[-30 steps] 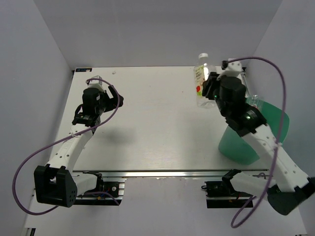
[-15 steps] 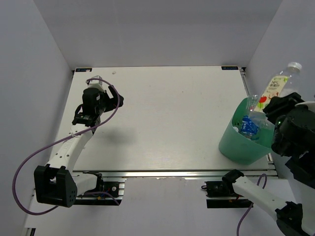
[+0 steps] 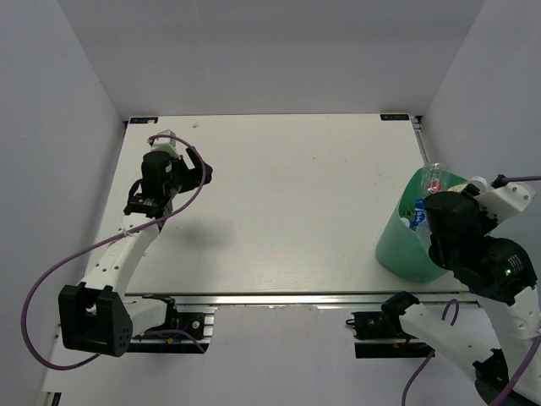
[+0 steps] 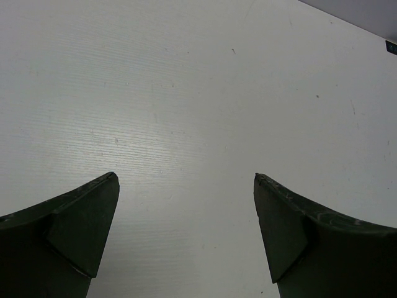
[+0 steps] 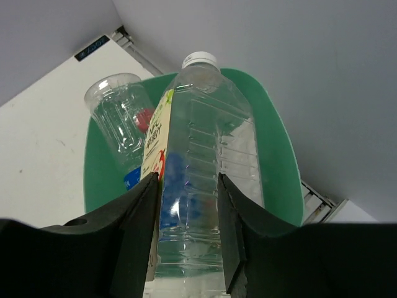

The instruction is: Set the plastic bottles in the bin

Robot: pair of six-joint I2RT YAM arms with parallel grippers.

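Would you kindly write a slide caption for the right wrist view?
Right claw grips a white-capped labelled bottle over the mint-green bin, which holds another clear bottle.

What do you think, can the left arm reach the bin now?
Probably not: the bin sits far right on the table, opposite the left gripper, and the right gripper, holding a bottle, hangs over it.

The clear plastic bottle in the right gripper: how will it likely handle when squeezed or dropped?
The clear plastic bottle looks empty, so it is probably light. Its thin ribbed walls may flex in the right gripper. Being square-sided, it may not roll much once in the bin.
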